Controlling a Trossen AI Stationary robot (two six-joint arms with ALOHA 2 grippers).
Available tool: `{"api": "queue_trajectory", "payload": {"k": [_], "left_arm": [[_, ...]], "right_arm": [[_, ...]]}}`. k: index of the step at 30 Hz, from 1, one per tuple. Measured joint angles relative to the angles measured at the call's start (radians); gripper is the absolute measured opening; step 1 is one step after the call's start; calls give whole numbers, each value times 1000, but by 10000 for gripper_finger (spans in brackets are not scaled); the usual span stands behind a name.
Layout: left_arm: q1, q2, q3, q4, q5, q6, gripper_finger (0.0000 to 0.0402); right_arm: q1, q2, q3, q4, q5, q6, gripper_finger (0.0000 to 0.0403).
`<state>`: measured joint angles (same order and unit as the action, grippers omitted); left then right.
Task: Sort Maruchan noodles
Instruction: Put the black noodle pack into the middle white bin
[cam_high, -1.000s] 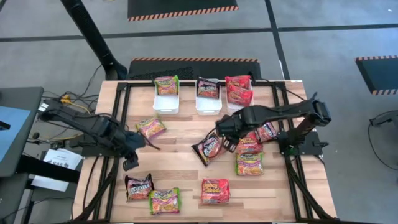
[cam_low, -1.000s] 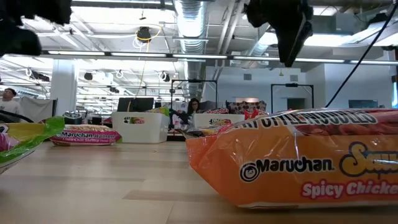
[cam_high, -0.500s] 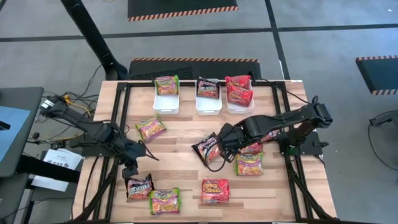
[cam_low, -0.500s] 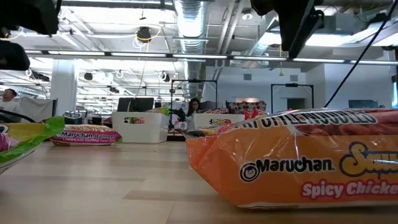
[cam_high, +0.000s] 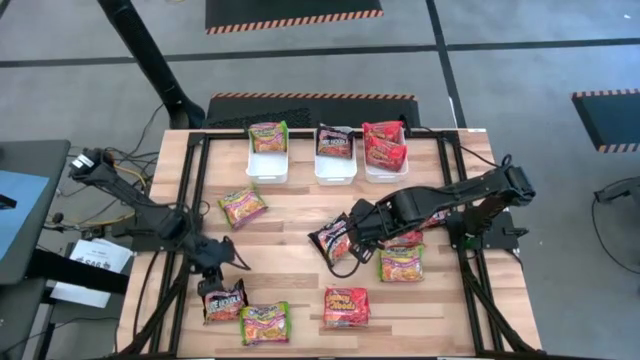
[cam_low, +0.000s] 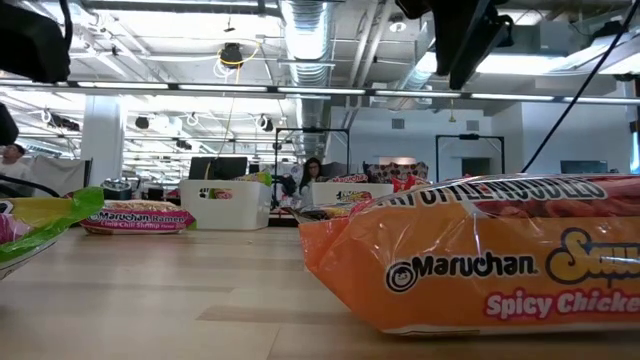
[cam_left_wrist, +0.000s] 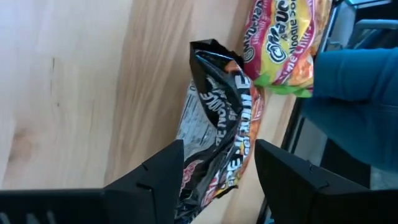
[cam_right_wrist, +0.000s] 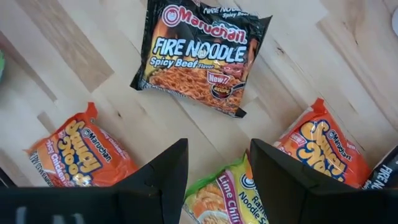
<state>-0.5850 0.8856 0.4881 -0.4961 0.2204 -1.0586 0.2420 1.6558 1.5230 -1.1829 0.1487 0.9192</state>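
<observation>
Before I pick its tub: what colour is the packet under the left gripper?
Black, with red-orange print; the left wrist view shows the packet best.

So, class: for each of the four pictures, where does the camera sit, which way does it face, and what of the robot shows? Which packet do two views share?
High: overhead, straight down; both arms, left tool, right tool, tubs.
Low: table height, level into room; orange packet close, arm parts above.
Left wrist: down past open fingers at black packet.
Right wrist: down past open fingers at Fire Noodle packet.
Shared: the Fire Noodle packet shows high too.
</observation>
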Motion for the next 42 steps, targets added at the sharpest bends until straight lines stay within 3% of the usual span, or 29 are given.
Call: {"api": "queue_trajectory", "payload": {"k": [12,30,35,42], "left_arm": [[-56,18,-32,118,-52,-27,183],[-101,326,-29,288,-8,-22,180],[-101,344,-29,350,10,-9,138],[-101,344,-29,368,30,11,26]], "right_arm": [[0,0,0,17,1,0,196],[0,0,0,17,6,25,196],[0,0,0,17,9,26,196],[-2,0,0,18,11,26,196]]}}
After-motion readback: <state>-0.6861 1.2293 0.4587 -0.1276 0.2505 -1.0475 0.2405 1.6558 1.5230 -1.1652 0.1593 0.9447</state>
